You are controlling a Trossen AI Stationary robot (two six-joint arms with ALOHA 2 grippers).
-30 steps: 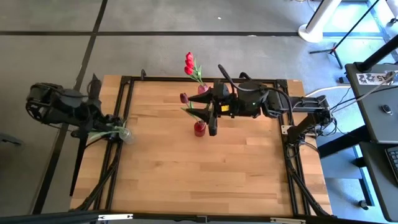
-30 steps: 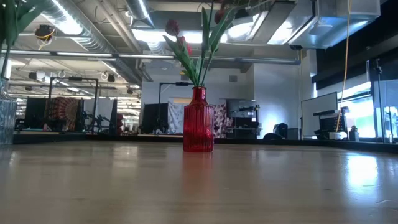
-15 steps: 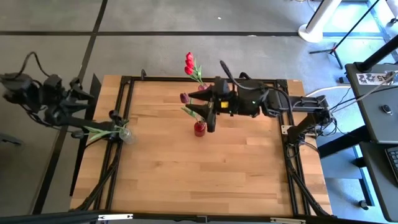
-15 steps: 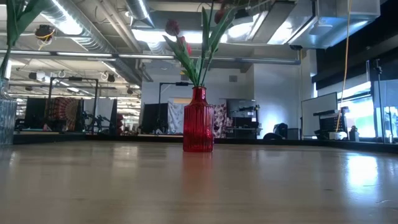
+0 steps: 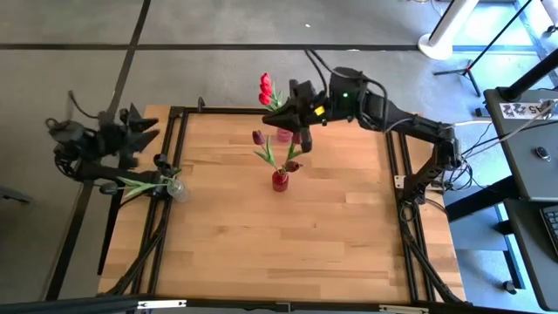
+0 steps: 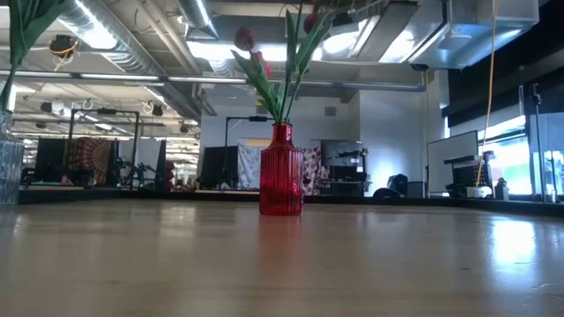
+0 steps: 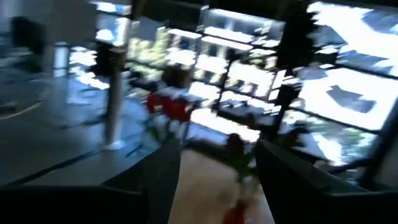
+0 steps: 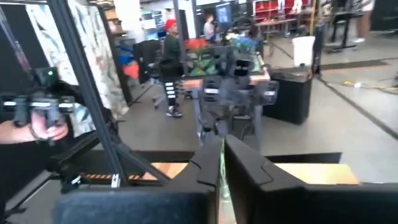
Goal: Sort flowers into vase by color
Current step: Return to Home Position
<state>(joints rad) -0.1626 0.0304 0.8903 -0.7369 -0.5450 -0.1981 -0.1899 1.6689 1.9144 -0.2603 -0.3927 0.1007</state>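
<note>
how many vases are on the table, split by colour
red ribbed glass vase: 1
clear glass vase: 1
pinkish vase at the far edge: 1
total: 3

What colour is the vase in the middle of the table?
The vase is red, with vertical ribs. The low view shows it best.

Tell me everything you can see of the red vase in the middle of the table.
The red vase looks like ribbed red glass, with a wide body that narrows to a slim neck. It stands upright on the wooden table, near the middle and toward the far edge. Green stems and leaves rise from its neck, bearing dark flower heads. Only the table and the stems touch it.
</note>
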